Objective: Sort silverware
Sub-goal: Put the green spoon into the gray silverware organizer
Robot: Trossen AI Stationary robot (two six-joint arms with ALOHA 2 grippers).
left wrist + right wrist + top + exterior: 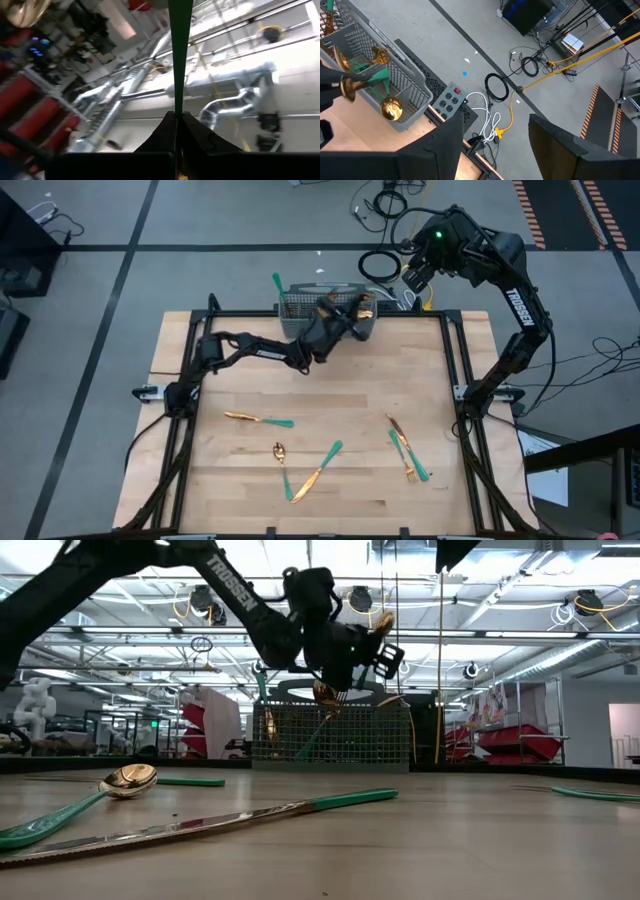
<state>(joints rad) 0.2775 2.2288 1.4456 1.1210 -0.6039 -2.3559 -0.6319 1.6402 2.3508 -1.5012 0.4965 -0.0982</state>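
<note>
- The table (320, 480) still carries loose silverware near the front: a spoon (281, 460), a knife (320, 470) crossing beside it, another piece (255, 419) to their left, and a knife and a fork (407, 448) on the right side
- The wire basket (315, 308) stands at the back edge of the table and already holds several pieces, gold heads up, with one teal handle (277, 283) sticking out at its left end
- The left gripper (345, 315) hangs over the basket, jaws closed tight on a teal-handled utensil (179, 55); in its wrist view the handle runs straight out from between the fingertips, pinched at one end
- Risk, as I judge it: such a thin pinch could let the piece swing or slip, so it may strike the basket rim or the heads already inside and drop outside
- A release from too high could also land it in the wrong compartment; which compartment lies below I cannot tell
- The right gripper (492, 145) waits off the table's back right corner, jaws partly open and holding nothing
</note>
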